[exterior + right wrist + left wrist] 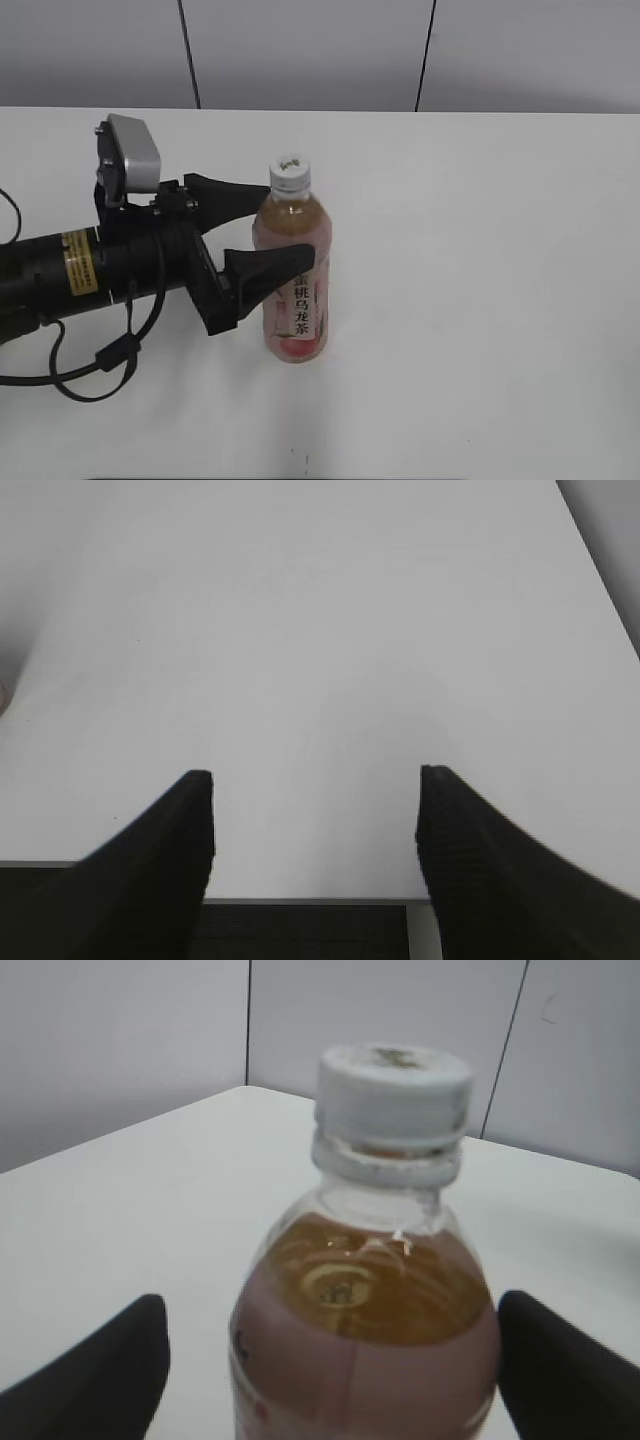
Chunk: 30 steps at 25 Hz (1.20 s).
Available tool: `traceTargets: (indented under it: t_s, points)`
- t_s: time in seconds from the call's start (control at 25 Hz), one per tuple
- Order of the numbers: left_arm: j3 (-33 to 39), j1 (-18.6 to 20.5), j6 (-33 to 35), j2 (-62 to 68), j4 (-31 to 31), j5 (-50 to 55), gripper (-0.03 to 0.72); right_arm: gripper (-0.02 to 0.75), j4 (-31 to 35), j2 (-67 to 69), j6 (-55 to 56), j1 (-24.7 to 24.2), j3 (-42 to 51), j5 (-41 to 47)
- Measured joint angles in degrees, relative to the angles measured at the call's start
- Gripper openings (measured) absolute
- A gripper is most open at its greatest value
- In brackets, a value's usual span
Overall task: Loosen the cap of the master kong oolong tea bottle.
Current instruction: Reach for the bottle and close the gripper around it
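Left gripper (262, 235): spread wide, one finger on each side of the bottle's upper body, contact not clear.
Master kong oolong tea bottle (293, 290): upright on the tabletop (480, 300), standing between the left gripper's fingers.
Cap (393, 1088): white, seated on the bottle neck, above the left gripper's fingers.
Right gripper (314, 825): spread, holding nothing, over bare tabletop; out of the exterior view.
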Motion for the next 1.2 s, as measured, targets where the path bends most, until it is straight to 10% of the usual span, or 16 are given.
traceTargets:
  t_s: [0.96, 1.2]
  points:
    - [-1.84, -4.24, -0.23, 1.45, -1.45, -0.16, 0.589, 0.482, 0.0, 0.0, 0.0, 0.0, 0.0, 0.0]
    - [-1.84, -4.24, -0.23, 1.51, -2.03, -0.16, 0.467, 0.482, 0.0, 0.0, 0.0, 0.0, 0.0, 0.0]
